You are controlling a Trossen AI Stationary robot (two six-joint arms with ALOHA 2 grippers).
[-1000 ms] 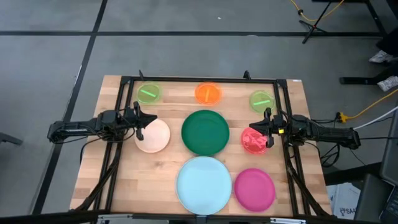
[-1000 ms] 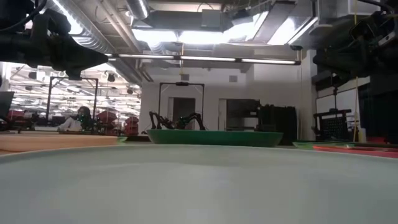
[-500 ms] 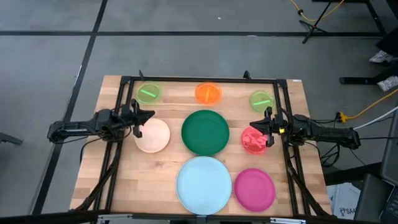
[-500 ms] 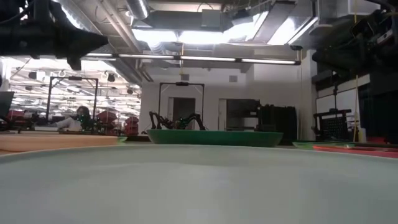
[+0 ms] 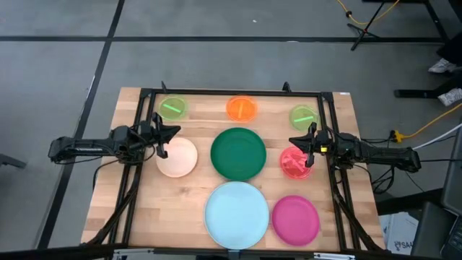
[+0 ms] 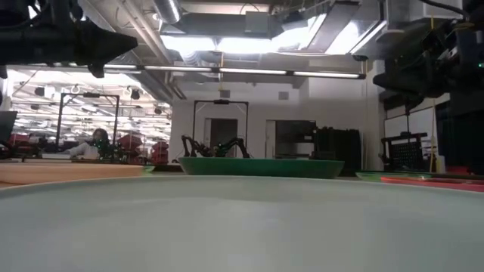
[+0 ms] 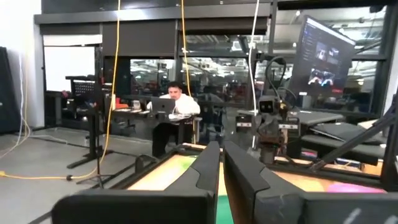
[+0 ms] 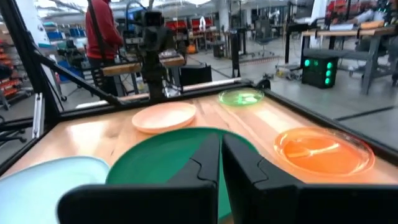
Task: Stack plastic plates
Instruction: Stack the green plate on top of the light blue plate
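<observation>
I read the right tool [image 5: 306, 146], fingers pressed together, hanging over the red plate's [image 5: 295, 163] far edge. Left tool [image 5: 160, 140] (also closed) sits over the pale peach plate's [image 5: 177, 157] far-left rim, so each arm has its own nearest plate.

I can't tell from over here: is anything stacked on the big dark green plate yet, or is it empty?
Empty. From above, the dark green plate lies flat at the table's middle with nothing on it; the right wrist view shows its bare inside.
</observation>
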